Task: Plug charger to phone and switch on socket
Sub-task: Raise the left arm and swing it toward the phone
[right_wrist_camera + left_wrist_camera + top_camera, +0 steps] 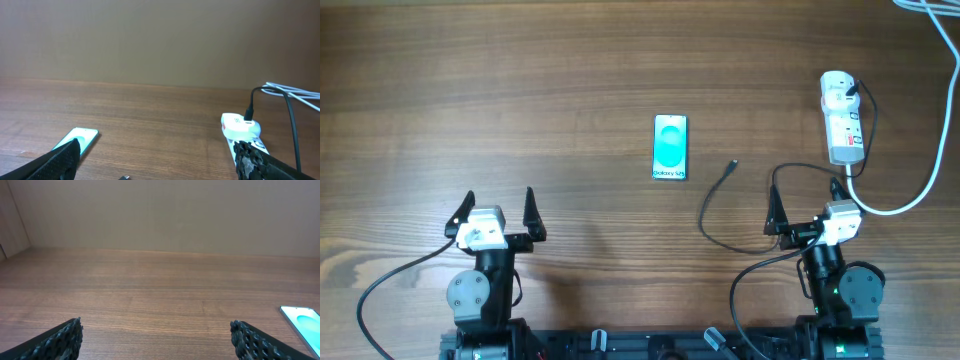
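Note:
The phone point(670, 147) lies flat mid-table with a cyan screen and a white "Galaxy" band; it also shows in the left wrist view point(303, 321) and the right wrist view point(80, 138). The charger point(715, 197), a thin black cable, curves from its loose tip near the phone round to the socket point(844, 118), a white power strip at the far right, where its plug sits. The socket also shows in the right wrist view point(241, 127). My left gripper point(499, 208) is open and empty at the front left. My right gripper point(806, 202) is open and empty, in front of the socket.
The socket's thick white cord point(928, 185) loops along the right edge and runs off the top right corner. Black robot cables point(390, 285) trail from both arm bases at the front. A plain wall stands behind the table.

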